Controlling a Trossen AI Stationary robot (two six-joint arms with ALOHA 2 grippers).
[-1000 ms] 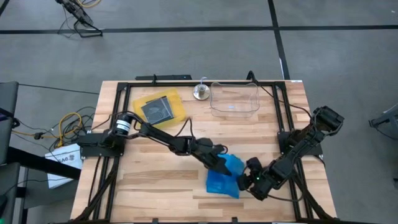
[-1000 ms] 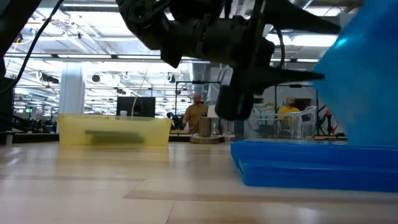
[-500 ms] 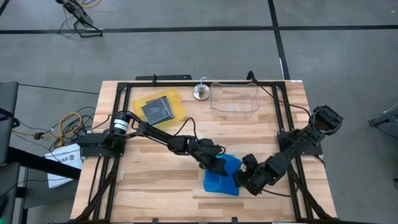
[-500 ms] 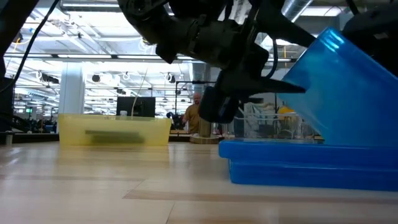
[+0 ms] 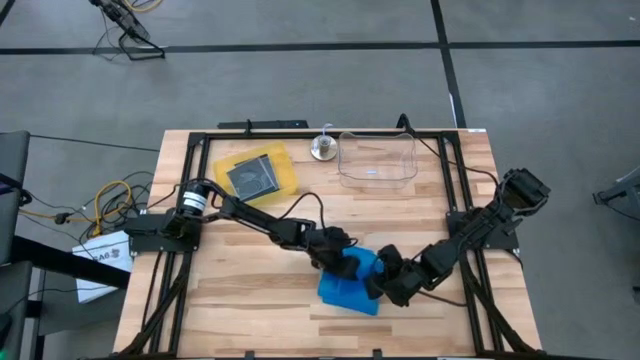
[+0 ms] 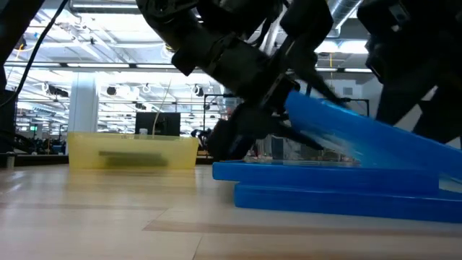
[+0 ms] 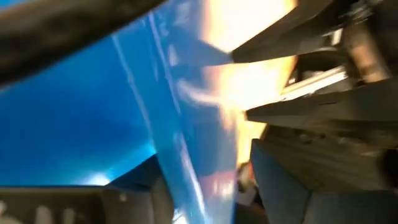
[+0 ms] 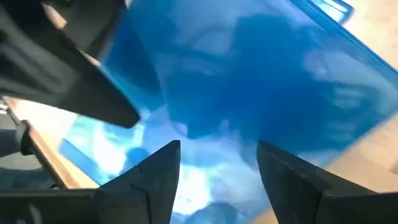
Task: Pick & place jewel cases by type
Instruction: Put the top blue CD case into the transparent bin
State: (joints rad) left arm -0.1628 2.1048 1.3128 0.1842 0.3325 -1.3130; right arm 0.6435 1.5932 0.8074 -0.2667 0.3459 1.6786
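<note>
Between the left gripper and spread right gripper, the tilted blue jewel case looks stiff, slick, brittle; grip its edges. Left's fingers: cannot tell.

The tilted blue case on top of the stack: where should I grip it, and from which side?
Judging from the low view, grip the tilted blue case by its raised thin edge, coming in from the left gripper side. That end stands clear of the flat blue cases beneath, leaving room for a finger under it. The right gripper crowds the opposite end.
</note>
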